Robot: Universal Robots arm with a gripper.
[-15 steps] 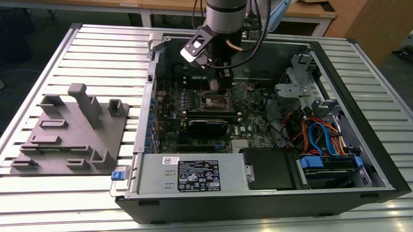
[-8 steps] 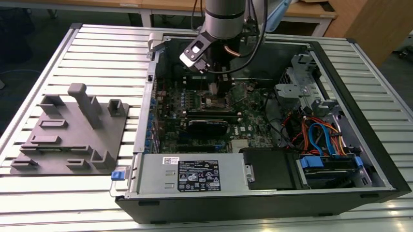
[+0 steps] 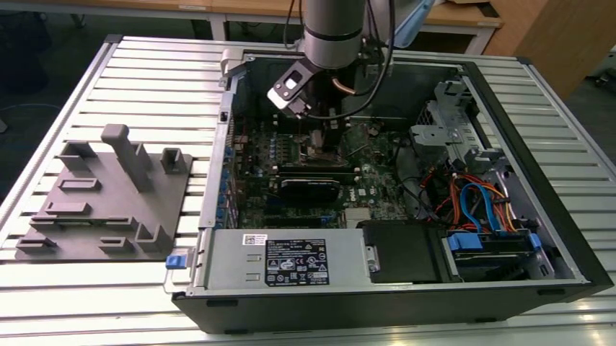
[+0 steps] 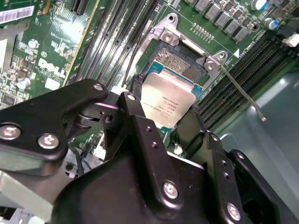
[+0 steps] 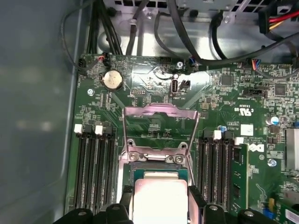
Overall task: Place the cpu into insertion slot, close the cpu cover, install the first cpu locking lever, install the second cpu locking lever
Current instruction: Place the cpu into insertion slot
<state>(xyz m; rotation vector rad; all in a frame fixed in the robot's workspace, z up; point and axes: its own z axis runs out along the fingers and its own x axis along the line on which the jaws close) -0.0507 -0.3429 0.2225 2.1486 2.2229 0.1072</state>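
My gripper (image 4: 167,108) is shut on the cpu (image 4: 172,95), a flat square chip with a dull silvery top. Its black fingers (image 5: 196,201) press on two opposite edges. I hold the chip low over the insertion slot (image 4: 181,61); it covers the near part, and the far strip of pins is bare. The cpu cover (image 5: 161,111), a thin silvery frame, stands swung up and open behind the slot. A thin wire locking lever (image 4: 241,87) sticks out free beside the socket. In the exterior view the gripper (image 3: 319,131) reaches down into the open computer case over the green motherboard (image 3: 376,184).
Long black memory slots (image 5: 91,168) flank the socket on both sides. A coin battery (image 5: 113,80) and cable bundles (image 5: 187,32) lie beyond the cover. Inside the case are a black card (image 3: 308,189), a power supply (image 3: 288,263) and coloured cables (image 3: 472,202). A grey fixture (image 3: 106,194) lies outside.
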